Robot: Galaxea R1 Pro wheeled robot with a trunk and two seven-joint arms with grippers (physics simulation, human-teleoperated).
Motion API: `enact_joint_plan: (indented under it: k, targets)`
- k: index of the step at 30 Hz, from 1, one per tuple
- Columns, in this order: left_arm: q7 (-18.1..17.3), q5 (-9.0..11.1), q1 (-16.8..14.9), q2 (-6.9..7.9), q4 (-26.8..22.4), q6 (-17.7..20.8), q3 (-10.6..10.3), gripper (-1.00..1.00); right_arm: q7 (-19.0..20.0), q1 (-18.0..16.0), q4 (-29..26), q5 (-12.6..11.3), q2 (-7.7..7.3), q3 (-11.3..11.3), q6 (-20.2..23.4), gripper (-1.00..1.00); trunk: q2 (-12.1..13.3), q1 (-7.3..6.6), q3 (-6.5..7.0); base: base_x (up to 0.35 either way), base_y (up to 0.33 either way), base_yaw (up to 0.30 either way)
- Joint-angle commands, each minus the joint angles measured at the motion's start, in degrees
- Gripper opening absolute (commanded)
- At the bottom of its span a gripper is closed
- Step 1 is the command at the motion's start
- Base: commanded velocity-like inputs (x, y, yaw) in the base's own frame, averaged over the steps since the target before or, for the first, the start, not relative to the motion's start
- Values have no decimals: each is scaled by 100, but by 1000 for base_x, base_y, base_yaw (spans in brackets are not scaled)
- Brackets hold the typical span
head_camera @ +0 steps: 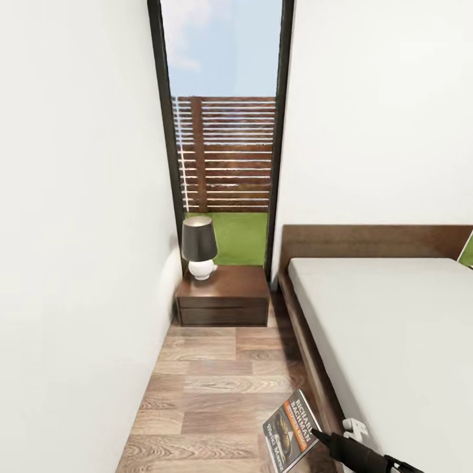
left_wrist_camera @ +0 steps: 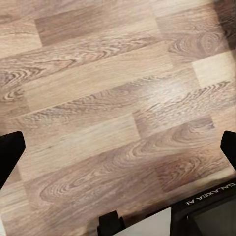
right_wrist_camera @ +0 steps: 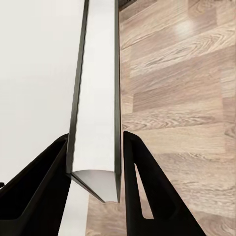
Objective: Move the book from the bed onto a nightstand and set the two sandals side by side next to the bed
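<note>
Here, nearest the camera in the head view, the right gripper [head_camera: 314,433] reaches in from the lower right corner, a black arm ending at the book [head_camera: 291,430]. The book is a thick hardcover with a dark cover, an orange band and white lettering, and it is held tilted above the wood-plank floor [head_camera: 210,387], just beside the bed's near edge. In the right wrist view, the right gripper's two black fingers [right_wrist_camera: 142,187] are clamped on the book [right_wrist_camera: 96,123], one on each cover, with its white page edge running away between them. The mattress lies to one side of it and the floor to the other. In the left wrist view, the left gripper [left_wrist_camera: 120,142] hangs over bare floor planks [left_wrist_camera: 108,98], its black fingertips [left_wrist_camera: 10,147] standing wide apart at the frame's edges with nothing between them. Along the right side of the head view stretches the bed [head_camera: 394,341], a low dark brown frame with a plain off-white mattress and a wooden headboard against the white wall. Farther on, at the end of the narrow floor strip between the left wall and the bed, stands the nightstand [head_camera: 223,299], a low dark brown drawer unit. A lamp [head_camera: 199,248] with a dark shade and white base sits on its top at the left rear. Behind it rises a tall black-framed window [head_camera: 223,131] showing a slatted fence, grass and sky.
</note>
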Motion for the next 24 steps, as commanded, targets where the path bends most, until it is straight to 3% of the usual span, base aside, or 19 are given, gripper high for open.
enact_joint_plan:
  k: [1, 24]
  targets:
    - [-7, -5, -5, 1, 4, -27, -26, 100, 18, -9, 16, -21, -3, -28, -17, -100, -4, 4, -7, 331, 0, 0]
    - [-7, -5, -4, 1, 4, -27, -26, 100, 18, -12, 16, -21, -3, -28, -17, -100, -4, 4, -7, 331, 0, 0]
